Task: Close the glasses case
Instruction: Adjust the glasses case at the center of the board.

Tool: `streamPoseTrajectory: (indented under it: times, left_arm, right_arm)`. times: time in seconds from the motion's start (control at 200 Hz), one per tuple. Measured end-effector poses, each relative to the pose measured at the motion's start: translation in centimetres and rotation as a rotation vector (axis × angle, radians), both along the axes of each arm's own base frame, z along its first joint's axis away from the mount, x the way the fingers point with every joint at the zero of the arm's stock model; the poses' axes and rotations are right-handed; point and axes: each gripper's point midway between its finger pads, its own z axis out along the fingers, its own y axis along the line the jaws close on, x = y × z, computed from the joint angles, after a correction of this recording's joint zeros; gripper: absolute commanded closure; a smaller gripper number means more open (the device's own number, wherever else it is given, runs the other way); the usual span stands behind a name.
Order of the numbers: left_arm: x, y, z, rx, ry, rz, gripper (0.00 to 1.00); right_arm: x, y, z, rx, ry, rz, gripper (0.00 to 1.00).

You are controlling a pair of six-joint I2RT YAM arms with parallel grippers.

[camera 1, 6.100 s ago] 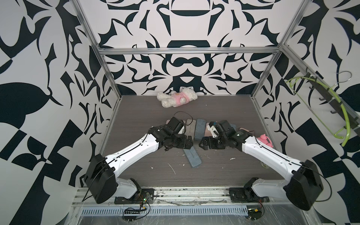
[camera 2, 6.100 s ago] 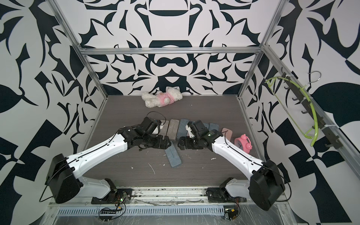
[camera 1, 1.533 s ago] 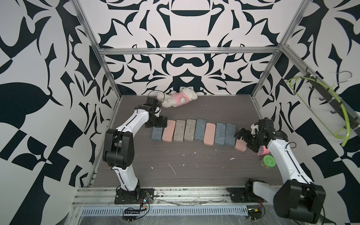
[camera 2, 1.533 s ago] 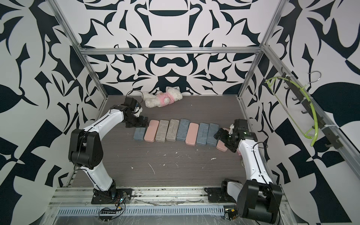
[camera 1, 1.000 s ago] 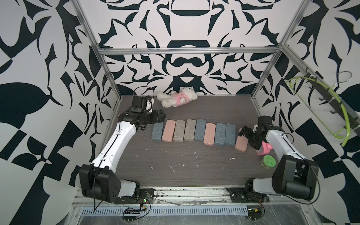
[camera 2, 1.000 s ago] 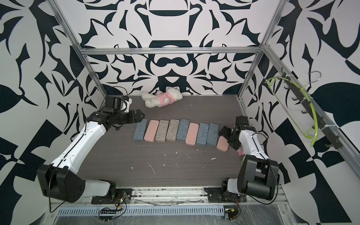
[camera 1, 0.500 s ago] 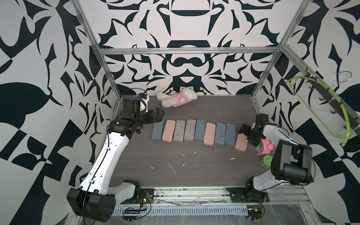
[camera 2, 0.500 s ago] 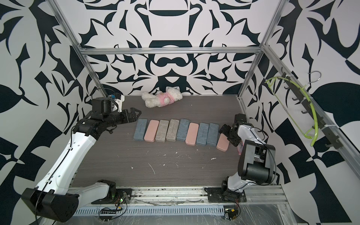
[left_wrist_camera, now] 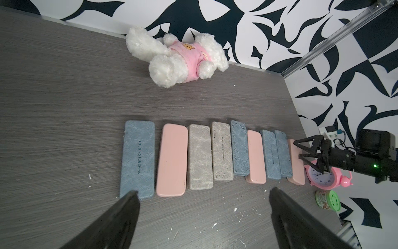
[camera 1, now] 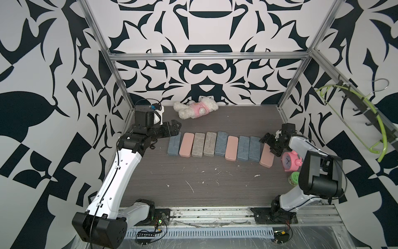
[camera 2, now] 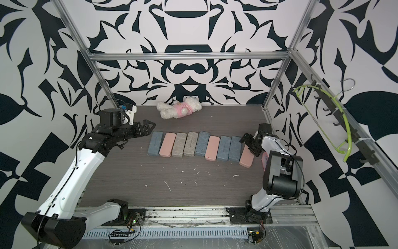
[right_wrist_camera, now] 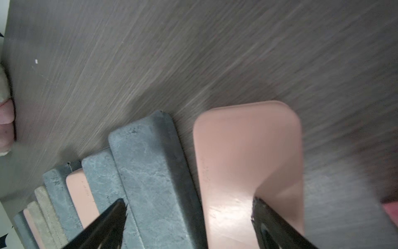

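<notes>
Glasses cases (camera 1: 221, 143) closed, in a row.
Left gripper (camera 1: 177, 129) and right gripper (camera 1: 269, 144) are spread wide (nothing is held).

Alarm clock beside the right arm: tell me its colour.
The alarm clock is pink with a white face, clearest in the left wrist view.
</notes>
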Motion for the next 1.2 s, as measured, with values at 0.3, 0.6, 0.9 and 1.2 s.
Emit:
streamPoseTrajectory:
  times: [0.3,0.6,0.9,1.2]
  left_arm:
    - [-0.4,0.3,0.1,0.007,-0.003,0.01,0.01]
    - [-0.4,0.3,0.1,0.007,0.0,0.01,0.01]
    - [-0.4,0.3,0.0,0.008,0.002,0.01,0.01]
    - [-0.6,0.4,-0.7,0.012,0.018,0.01,0.01]
  right_arm:
    - [-0.7,-1.0,0.9,-0.094,0.046,0.0,0.07]
    - [-2.0,-2.8,0.5,-0.19,0.109,-0.027,0.07]
    - [-1.7,-2.8,-1.1,-0.178,0.121,-0.022,0.07]
    - [-1.5,-2.6,-2.3,-0.16,0.12,-0.02,0.07]
